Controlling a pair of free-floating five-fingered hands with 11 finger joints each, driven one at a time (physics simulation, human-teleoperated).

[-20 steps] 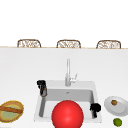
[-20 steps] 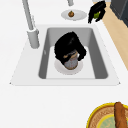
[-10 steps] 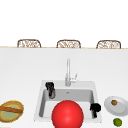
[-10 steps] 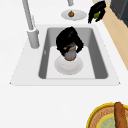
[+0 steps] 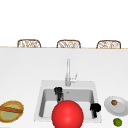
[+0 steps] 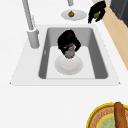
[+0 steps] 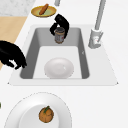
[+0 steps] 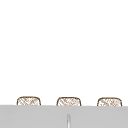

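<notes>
The left hand (image 7: pixel 60 23) hung over the sink (image 7: pixel 85 72) basin, toward the basin's left end, its fingers curled round the top of a small grey can (image 7: pixel 59 35) that hung upright below the palm, clear of the basin floor. In the right side view the can sat at about twelve o'clock from the white bowl (image 7: pixel 59 67) lying on the sink floor, well apart from it; in the left side view the same hand (image 6: pixel 68 40) and can (image 6: pixel 69 52) stood just above that bowl (image 6: pixel 68 65). The can looked like a rigid metal cylinder, probably light, smooth-sided and so liable to slip; a grip round its rim or upper wall, as the fingers held it, seemed the sound place to take it, and it looked unlikely to break or dent easily. The right hand (image 5: pixel 95 108) hovered idle at the sink's right edge, at roughly four o'clock from the faucet (image 5: pixel 68 72), fingers curled downward and holding nothing. On the counter (image 5: pixel 22 72) to its right lay a white plate (image 5: pixel 121 106) bearing a small brown fruit (image 5: pixel 114 102), with a lime (image 5: pixel 117 122) just nearer the front edge. At the far left sat a yellow dish (image 5: pixel 11 111) carrying a sausage (image 5: pixel 10 109).
</notes>
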